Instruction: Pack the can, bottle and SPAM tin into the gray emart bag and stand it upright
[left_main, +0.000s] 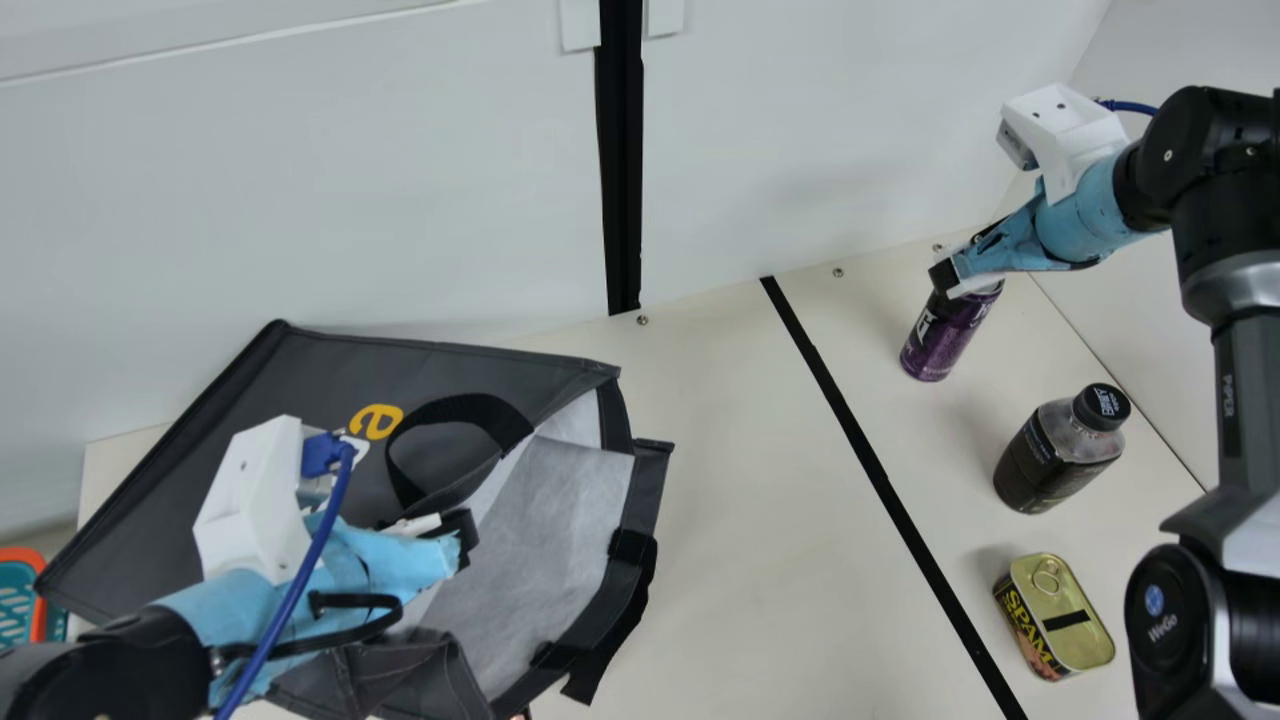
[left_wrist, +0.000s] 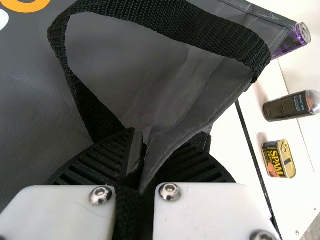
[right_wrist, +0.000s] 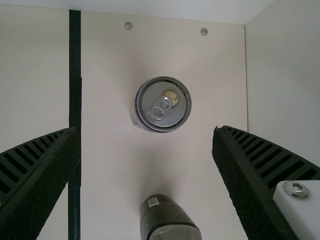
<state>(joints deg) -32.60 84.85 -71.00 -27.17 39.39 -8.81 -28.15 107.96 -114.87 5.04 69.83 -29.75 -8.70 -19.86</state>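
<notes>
With the main view read as a clock face, the gray emart bag (left_main: 230, 400) is lying toward 8 o'clock, showing a yellow-orange mark, a black strap handle (left_main: 470, 402) and pale lining. The can (left_main: 940, 345), purple with a silver top, is standing at 3; the bottle (left_main: 1050, 460), dark with a black cap, is standing between 3 and 4; the SPAM tin (left_main: 1060, 610) is resting at 4, wearing a gold lid with a pull ring and a black band. The cream table (left_main: 760, 500) is carrying a black line (left_main: 880, 475) between bag and goods, and white panels (left_main: 300, 200) are rising behind, a black strip (left_main: 620, 160) dividing them near 12. The bag's mouth is facing roughly 4 and its body is running back toward 10; can and bottle are keeping their long axes upright, while the tin's is running from 11 to 5, lid up. The left gripper (left_main: 462, 538) is closing on the bag's rim and strap, pinching them between its fingers. The right gripper (left_main: 952, 278) is hovering at the can's top, its fingers spreading wide, gripping nothing
</notes>
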